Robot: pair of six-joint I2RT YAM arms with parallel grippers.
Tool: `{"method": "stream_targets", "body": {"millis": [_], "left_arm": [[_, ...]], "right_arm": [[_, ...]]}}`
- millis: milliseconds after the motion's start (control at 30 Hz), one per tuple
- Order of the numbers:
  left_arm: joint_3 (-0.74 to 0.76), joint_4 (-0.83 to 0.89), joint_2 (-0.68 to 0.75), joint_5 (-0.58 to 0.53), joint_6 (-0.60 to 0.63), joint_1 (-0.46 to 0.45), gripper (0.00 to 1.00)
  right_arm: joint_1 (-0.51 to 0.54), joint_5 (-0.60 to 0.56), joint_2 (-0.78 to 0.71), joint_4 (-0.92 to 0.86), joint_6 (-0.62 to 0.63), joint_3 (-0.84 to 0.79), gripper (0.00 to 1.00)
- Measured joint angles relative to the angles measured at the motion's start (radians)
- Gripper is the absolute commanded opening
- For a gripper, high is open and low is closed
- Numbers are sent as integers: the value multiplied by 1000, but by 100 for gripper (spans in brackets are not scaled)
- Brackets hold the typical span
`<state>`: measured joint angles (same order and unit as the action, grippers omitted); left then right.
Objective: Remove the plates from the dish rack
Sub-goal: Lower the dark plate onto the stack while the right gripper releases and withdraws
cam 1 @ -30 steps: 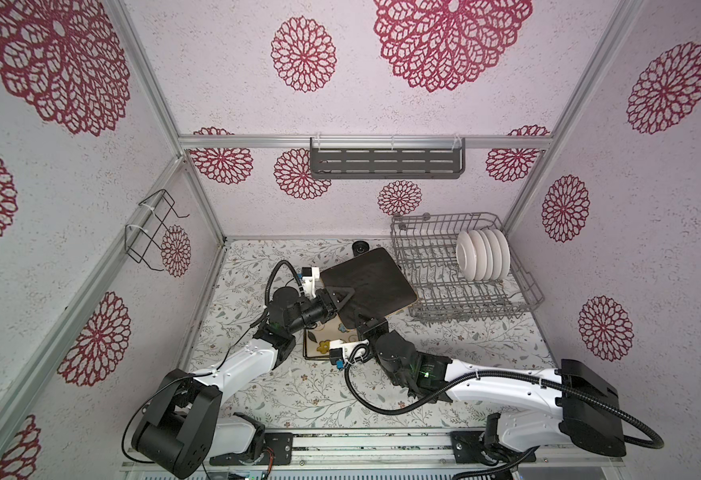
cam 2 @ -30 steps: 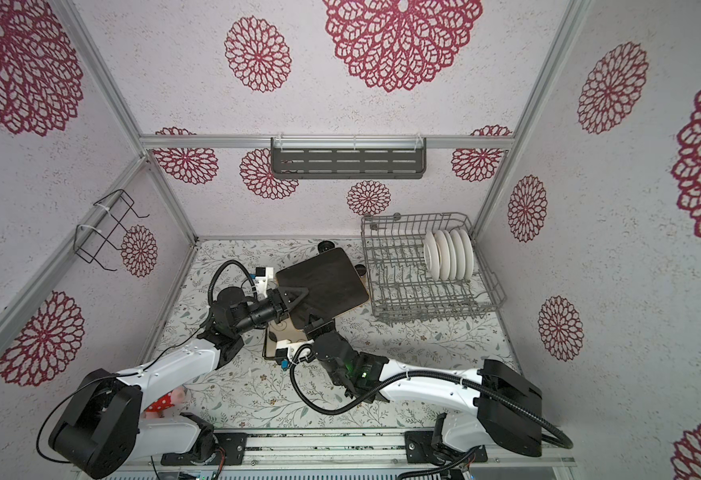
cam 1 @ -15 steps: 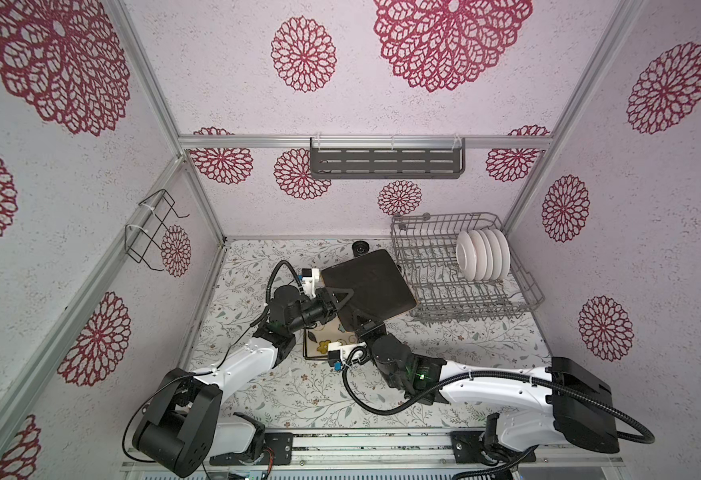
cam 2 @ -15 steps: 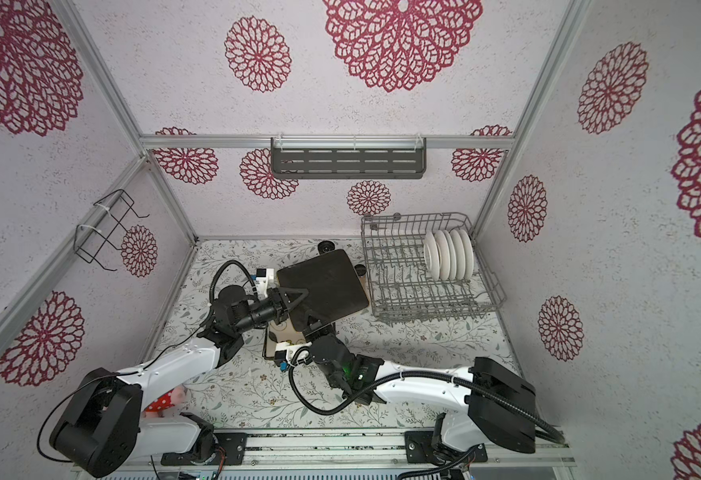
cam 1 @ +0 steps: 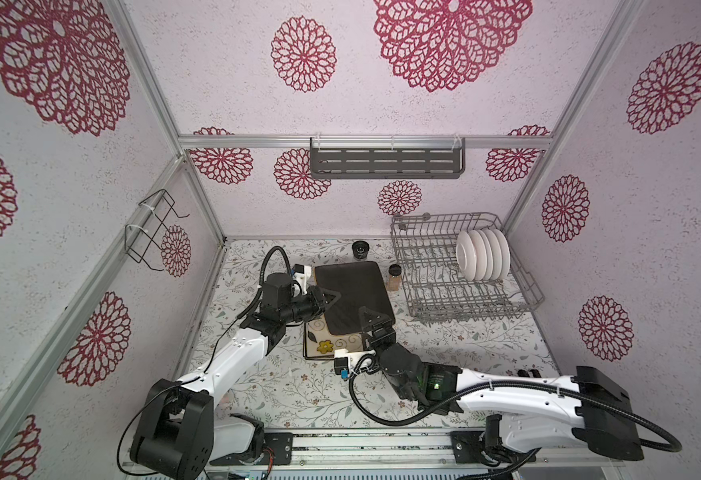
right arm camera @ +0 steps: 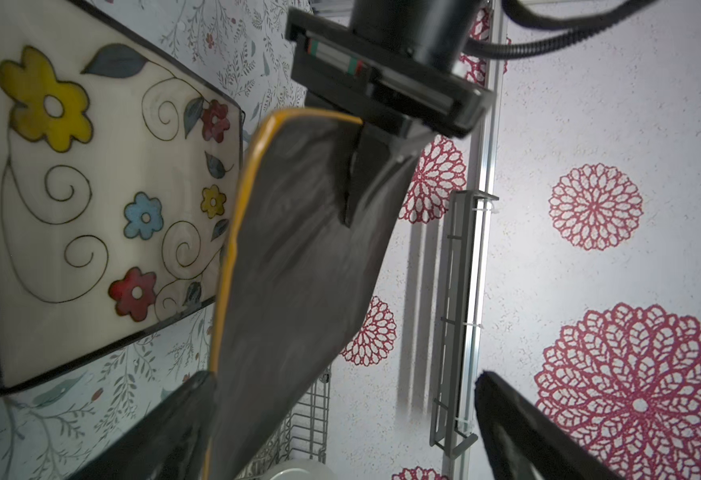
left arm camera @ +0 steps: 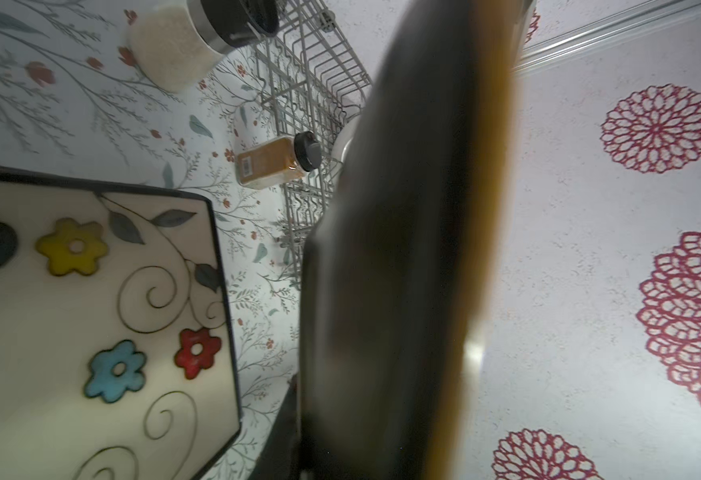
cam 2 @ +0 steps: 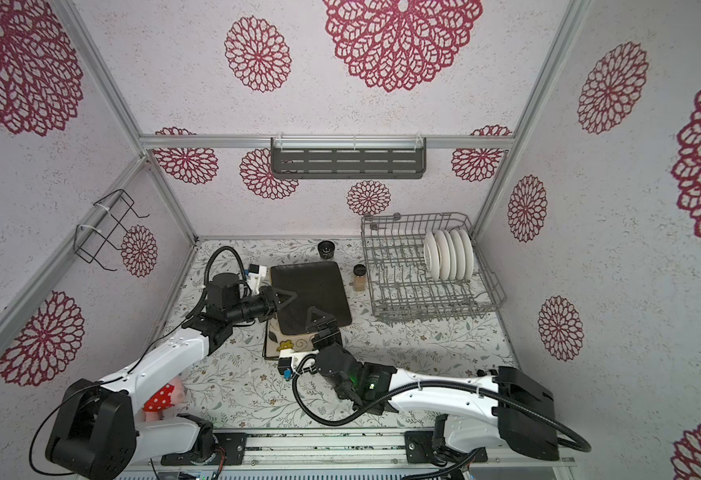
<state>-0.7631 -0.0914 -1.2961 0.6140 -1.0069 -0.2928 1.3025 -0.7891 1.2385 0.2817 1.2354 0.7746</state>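
Black square plate [cam 1: 353,297] hangs above the tabletop left of the dish rack [cam 1: 444,215], pinched at its left edge by the left gripper [cam 1: 328,298], whose fingers are clamped tight on the rim. Under its near half lies a cream floral plate [cam 1: 332,347], flat on the table. The right gripper [cam 1: 375,322] stands with its fingers spread wide around the plate's near right corner, gripping nothing. The main risk is that one narrow pinch carries the whole plate: it looks tilted, and its weight could make it pivot or slide out and drop onto the floral plate, chipping both. A second risk is the right arm pulling away at an angle, so that a finger hooks the rim and drags the plate loose. An orange-brown spice jar [cam 1: 394,277] stands just right of the plate and a swing could topple it. White round plates [cam 1: 483,259] wait upright at the rack's far right.
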Motion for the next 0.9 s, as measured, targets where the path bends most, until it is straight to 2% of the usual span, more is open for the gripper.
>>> {"method": "stream_targets", "body": {"millis": [167, 400, 567, 700, 900], "left_arm": [[-47, 175, 1, -7, 125, 64, 0], [-105, 335, 14, -22, 252, 115, 0], [-129, 429, 24, -20, 326, 115, 0], [-129, 481, 47, -19, 360, 115, 0], [-129, 526, 60, -16, 394, 115, 0]], "right_arm": [[-1, 54, -176, -199, -273, -5, 99], [-46, 99, -351, -380, -674, -31, 99], [-198, 153, -410, -474, -1008, -16, 98], [-288, 227, -446, -506, -1194, -16, 97], [-516, 468, -368, -556, -1422, 21, 92]]}}
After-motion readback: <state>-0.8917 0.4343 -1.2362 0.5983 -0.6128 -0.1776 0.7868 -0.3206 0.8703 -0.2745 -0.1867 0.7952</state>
